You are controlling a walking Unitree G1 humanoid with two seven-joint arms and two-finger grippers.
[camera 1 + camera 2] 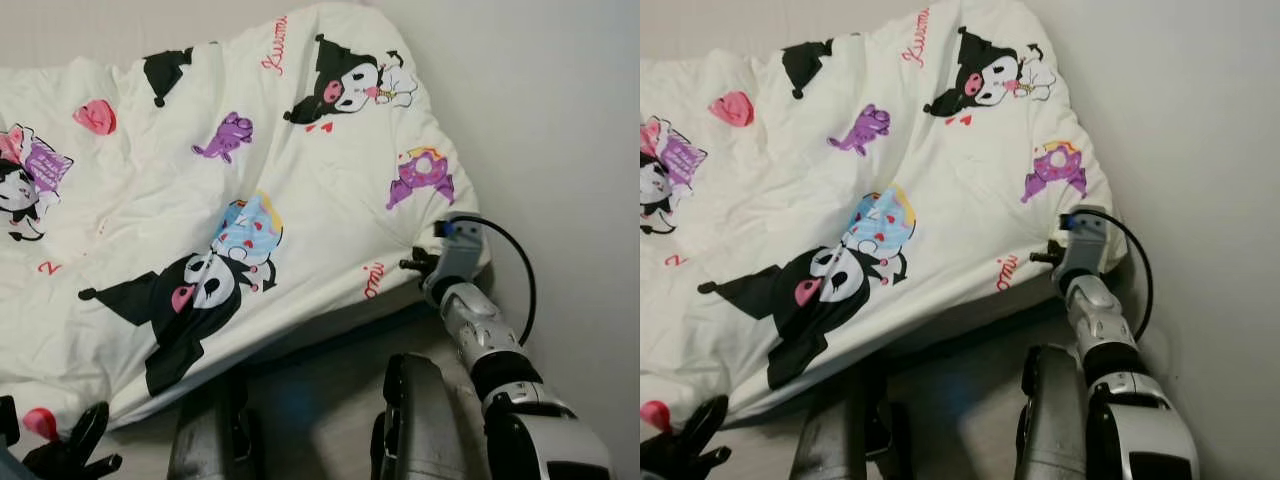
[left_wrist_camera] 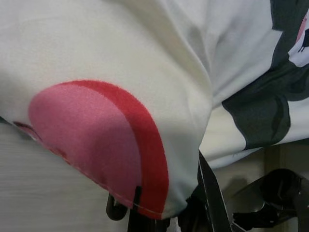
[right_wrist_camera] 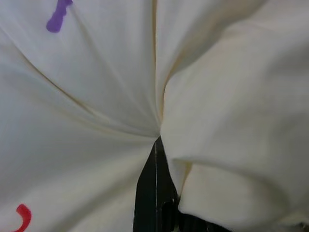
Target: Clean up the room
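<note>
A white duvet (image 1: 250, 170) printed with black, pink and purple cartoon figures lies spread over a bed, rumpled into soft folds, its near edge hanging over the side with a dark shadowed gap beneath. A plain pale wall (image 1: 560, 130) rises on the robot's right, right beside the duvet's far corner, and more pale wall runs along behind the bed. Below the overhanging edge the floor (image 1: 320, 420) is a dull grey-beige, and the robot's 2 grey legs stand there.

The right hand (image 1: 425, 262) is pressed into the duvet's right corner, near a purple figure; its wrist view shows the black fingers (image 3: 154, 193) clenched on a gathered pinch of white cloth, with creases radiating from the grip. A black cable loops from the wrist toward the wall.

The left hand (image 1: 70, 452) sits low at the duvet's near left edge (beside a pink and red heart print). Its wrist view shows the cloth draped over the black fingers (image 2: 210, 193), spread open at the hem.
</note>
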